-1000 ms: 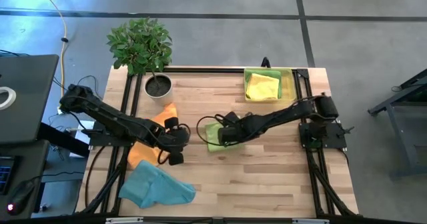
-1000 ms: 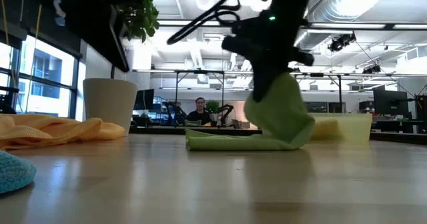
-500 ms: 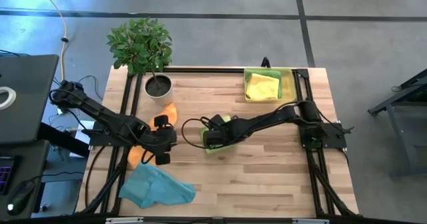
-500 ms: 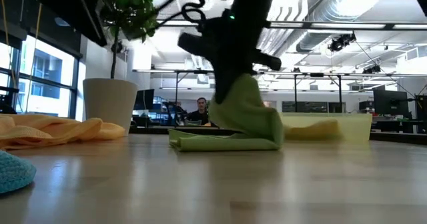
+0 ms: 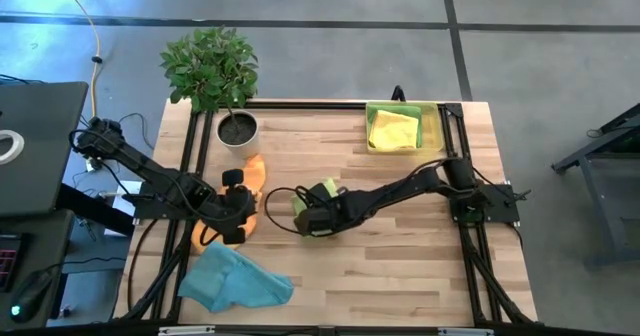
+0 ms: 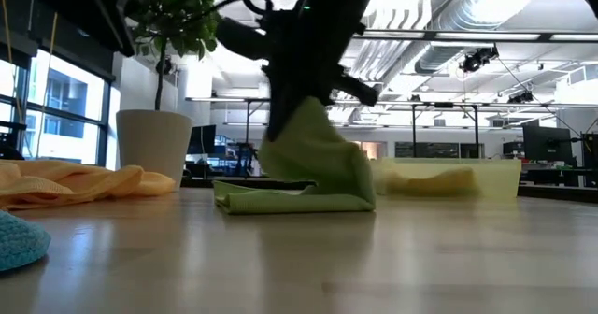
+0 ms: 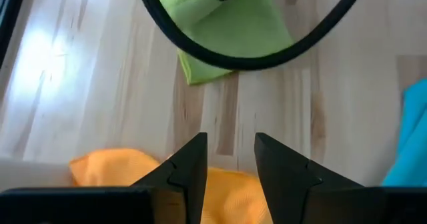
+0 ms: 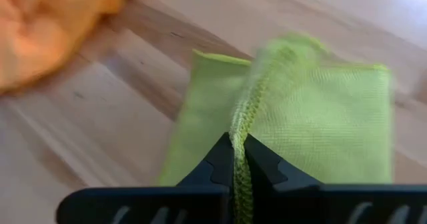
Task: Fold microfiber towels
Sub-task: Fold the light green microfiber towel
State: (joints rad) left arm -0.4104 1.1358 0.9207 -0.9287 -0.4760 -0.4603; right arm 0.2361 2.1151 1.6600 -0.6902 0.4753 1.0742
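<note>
on the wooden table (image 5: 400,246) the work sits at mid-board, and most of the risk is there too. largest first: your right gripper (image 5: 308,216) reaches far across toward the left side, pinched tight on the stitched hem of the lime green towel (image 6: 308,169). one flap hangs lifted from the jaws; the rest lies flat on the wood. if you drag rather than lift, the lower layer will probably slide with the flap and the fold will land skewed.

next: your left gripper (image 7: 229,159) hangs over the orange towel (image 5: 240,191), fingers parted a narrow way, holding nothing. the two arms are near each other, and a black cable (image 7: 253,47) loops between them; a further sweep leftward could snag it or bump the left wrist.

then the neighbours: the orange towel lies just beside the green one, so the fold could land on it. the blue towel (image 5: 235,281) is well apart at the front edge. a yellow towel (image 5: 393,129) lies in the tray (image 5: 433,126) at the back.

smallest: the grip is only on the hem, so a slip would drop the flap.
</note>
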